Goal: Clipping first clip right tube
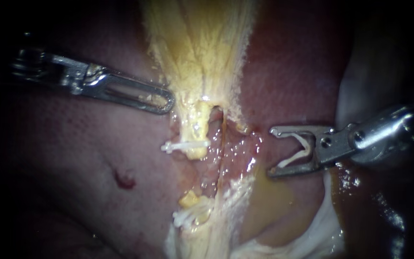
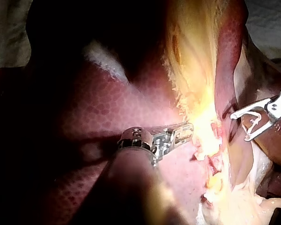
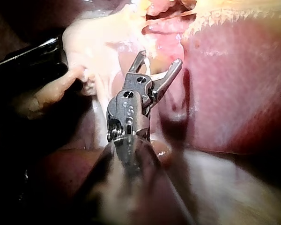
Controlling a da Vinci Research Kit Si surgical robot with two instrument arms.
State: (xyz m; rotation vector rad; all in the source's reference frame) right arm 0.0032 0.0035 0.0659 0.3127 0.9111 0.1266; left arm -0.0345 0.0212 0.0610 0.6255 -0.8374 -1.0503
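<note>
White V-shaped clip (image 1: 297, 152) is sitting gripped between the spread jaws of the right instrument (image 1: 270, 152), which is facing the thin brownish right tube (image 1: 222, 144), near but not touching. Approach step, by appearance; next, the jaws must straddle that tube fully before closing.

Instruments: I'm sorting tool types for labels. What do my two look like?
Left instrument: silvery metal, long flat slotted tip with a rounded end, jointed wrist. Right instrument: silvery metal, two angular jaws with hooked tips, a round pivot pin, cylindrical shaft.
</note>
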